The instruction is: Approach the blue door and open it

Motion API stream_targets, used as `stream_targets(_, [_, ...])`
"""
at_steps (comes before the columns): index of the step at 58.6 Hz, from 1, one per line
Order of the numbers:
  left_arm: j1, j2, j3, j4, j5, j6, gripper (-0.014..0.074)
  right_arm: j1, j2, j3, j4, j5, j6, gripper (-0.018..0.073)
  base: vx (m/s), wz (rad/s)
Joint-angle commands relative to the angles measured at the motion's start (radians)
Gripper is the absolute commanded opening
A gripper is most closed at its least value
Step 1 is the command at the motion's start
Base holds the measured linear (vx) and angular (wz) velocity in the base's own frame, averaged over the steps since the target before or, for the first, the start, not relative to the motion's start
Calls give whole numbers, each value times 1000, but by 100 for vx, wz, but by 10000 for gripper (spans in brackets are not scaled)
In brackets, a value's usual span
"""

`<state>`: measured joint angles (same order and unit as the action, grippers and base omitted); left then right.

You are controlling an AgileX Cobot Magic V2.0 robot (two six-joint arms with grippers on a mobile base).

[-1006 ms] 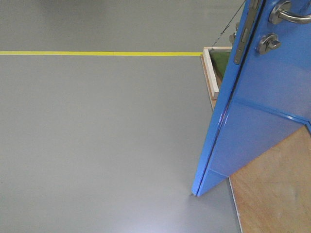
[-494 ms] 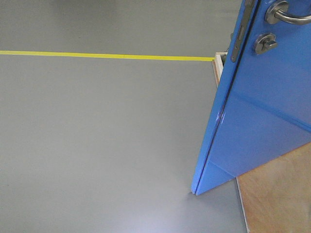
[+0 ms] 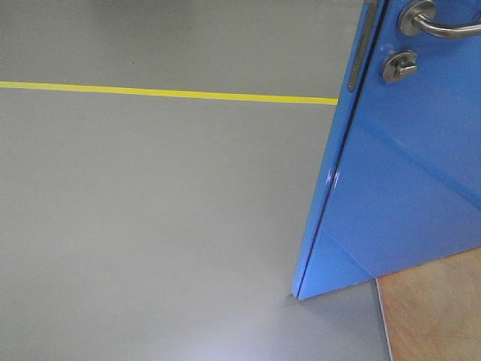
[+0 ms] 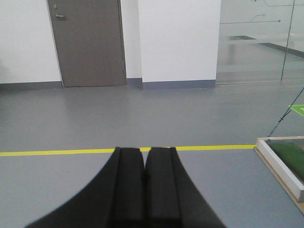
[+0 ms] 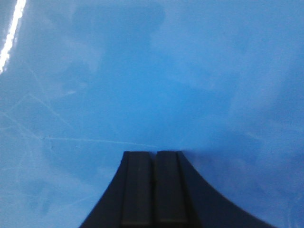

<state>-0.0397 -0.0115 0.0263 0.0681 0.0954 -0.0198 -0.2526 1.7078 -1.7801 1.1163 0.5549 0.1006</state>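
Observation:
The blue door (image 3: 409, 165) fills the right of the front view, swung ajar, its dark edge facing left. Its silver lever handle (image 3: 432, 22) and round thumb-turn lock (image 3: 398, 66) sit at the top right. My right gripper (image 5: 154, 153) is shut and empty, its tips right at or touching the glossy blue door face (image 5: 152, 76), which fills the right wrist view. My left gripper (image 4: 144, 149) is shut and empty, pointing over open grey floor away from the door. Neither gripper shows in the front view.
A yellow floor line (image 3: 165, 93) crosses the grey floor. A wooden platform (image 3: 436, 316) lies under the door at the bottom right. In the left wrist view a wood-framed base with green mat (image 4: 285, 166) sits at right, and a grey door (image 4: 88, 42) and glass wall lie far ahead.
The door has swung further over the last second, hiding the wooden frame behind its edge. The handle and lock have shifted left in the view.

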Motion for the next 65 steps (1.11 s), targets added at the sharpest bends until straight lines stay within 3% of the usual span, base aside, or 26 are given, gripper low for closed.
stream_targets(1, [1,-14,-27,-2,-83,-7,73,3,-34,-30,27,-52,-12,-1,19,5])
stream_targets(65, [1,-14,-27,-2,-83,-7,73,3,-34,-30,27,-53,-12,-1,19,2])
